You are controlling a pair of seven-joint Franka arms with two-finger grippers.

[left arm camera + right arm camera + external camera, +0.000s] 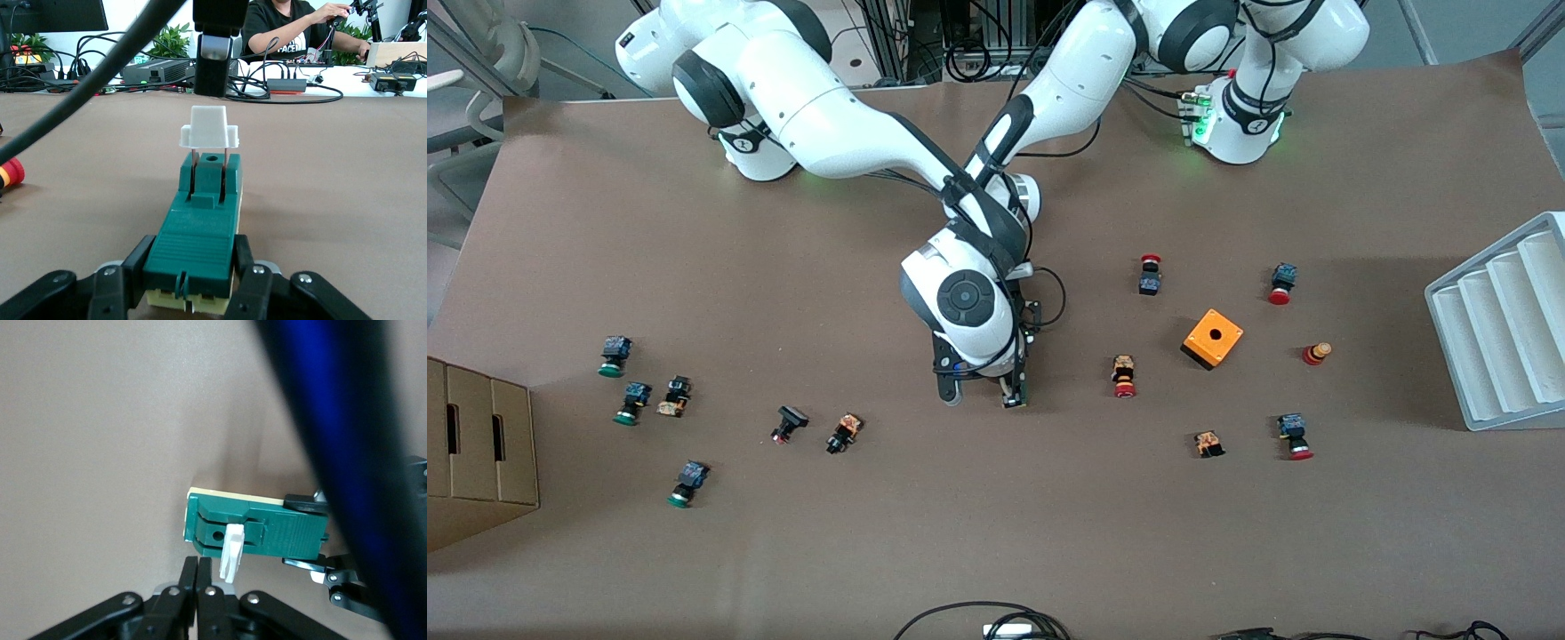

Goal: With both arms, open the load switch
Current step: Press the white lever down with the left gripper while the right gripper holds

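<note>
Left gripper [193, 283] clamps one end of the load switch [199, 227], which lies on the table toward the right arm's end from the orange box [1213, 338]. Right gripper [199, 583] hangs pinched shut beside the white tab [230, 551]. Holding is done; the tab stands raised, and whether it is fully open I cannot tell

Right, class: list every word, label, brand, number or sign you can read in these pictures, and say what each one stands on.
"FACE": white letters, partly hidden, on the black T-shirt of the seated person in the left wrist view.
Dark-green rectangular load switch with white plastic tab: no readable marking.
Small red- and green-capped push buttons on the table: any print is too small to read.
Orange box with a hole: no text visible.
</note>
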